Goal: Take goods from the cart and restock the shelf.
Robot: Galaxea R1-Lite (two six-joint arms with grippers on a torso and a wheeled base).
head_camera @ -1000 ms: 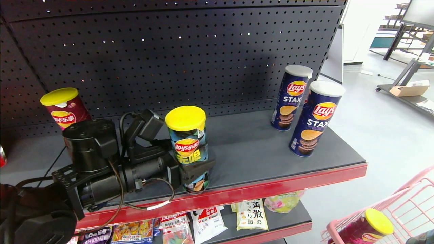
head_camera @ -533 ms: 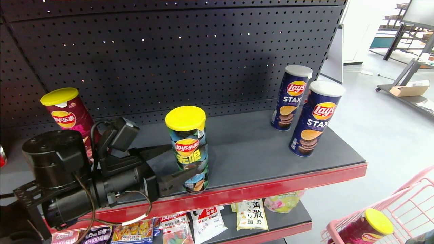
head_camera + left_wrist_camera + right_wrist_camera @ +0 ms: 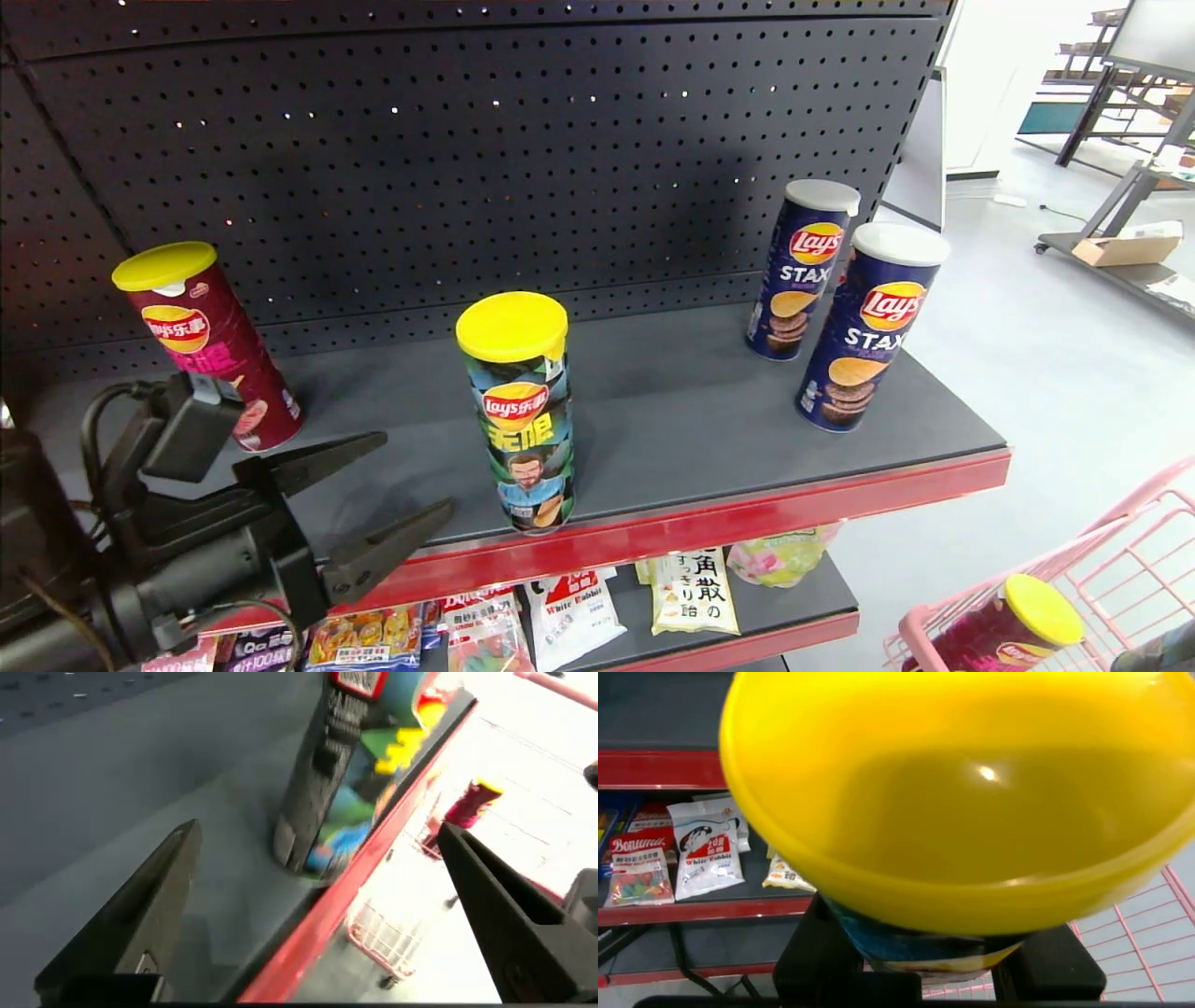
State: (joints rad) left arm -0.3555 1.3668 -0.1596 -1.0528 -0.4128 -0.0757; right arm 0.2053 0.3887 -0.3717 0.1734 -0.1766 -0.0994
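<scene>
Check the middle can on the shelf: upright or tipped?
Upright: can stands on its base on the shelf, lid up, free of the left gripper.

I see a blue can (image 3: 518, 420), yellow lid on, upright at the near edge of the shelf (image 3: 691, 401), left of centre. A maroon can (image 3: 990, 635) leans in the pink cart (image 3: 920, 623), near right. Another yellow-lidded can (image 3: 962, 793) is gripped beside the cart.

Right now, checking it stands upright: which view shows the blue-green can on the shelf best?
Head view: the blue-green can stands whole, upright, near the shelf edge. Left wrist view shows its lower body, blurred; right wrist view shows a different yellow-lidded can in the right gripper.
</scene>
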